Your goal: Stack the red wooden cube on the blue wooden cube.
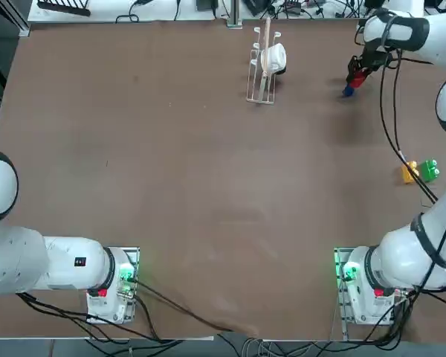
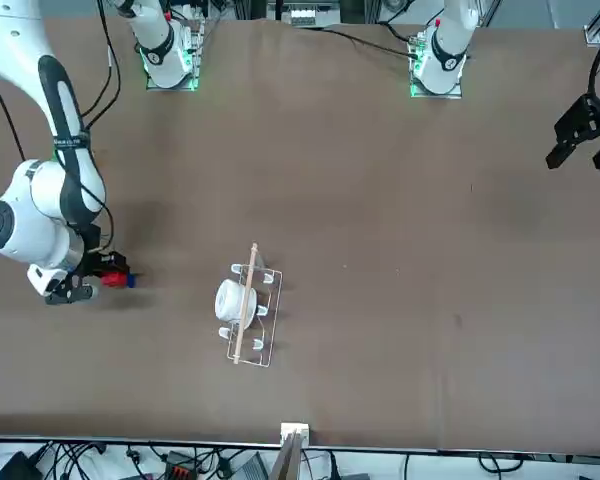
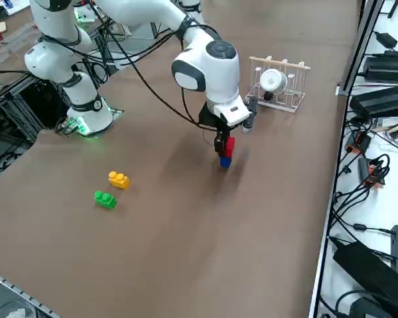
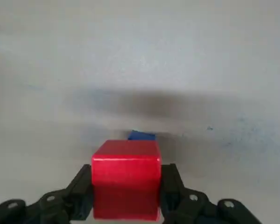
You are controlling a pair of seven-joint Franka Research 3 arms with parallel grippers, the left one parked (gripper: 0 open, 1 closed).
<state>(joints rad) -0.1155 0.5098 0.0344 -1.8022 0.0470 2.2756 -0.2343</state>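
— Where's the right gripper point(image 3: 224, 147) at?

— Out over the far part of the table point(image 1: 171, 186), on the robot's right, not far from the wire rack point(image 1: 263, 67) with the white cup point(image 1: 273, 57) in it. It points straight down.

— Holding anything?

— Yes, the red cube point(image 4: 126, 179). The fingers point(image 4: 79, 189) are clamped on either side of it; the wrist view shows it squeezed between them.

— And the blue cube point(image 3: 225, 161)?

— Right underneath. From the side the red one point(image 3: 228, 146) sits directly above the blue one, which is off the table too. I can't tell whether the two touch or whether a thin gap is left. From the wrist only a sliver of blue point(image 4: 141, 136) peeks out past the red cube's edge.

— From overhead?

— The red point(image 1: 357, 78) and blue point(image 1: 348, 91) show just beside the arm's white wrist.

— Anything else on the table?

— An orange block point(image 3: 119, 179) and a green block point(image 3: 105, 199), studded ones, close together, well apart from the cubes, nearer the robot's side.
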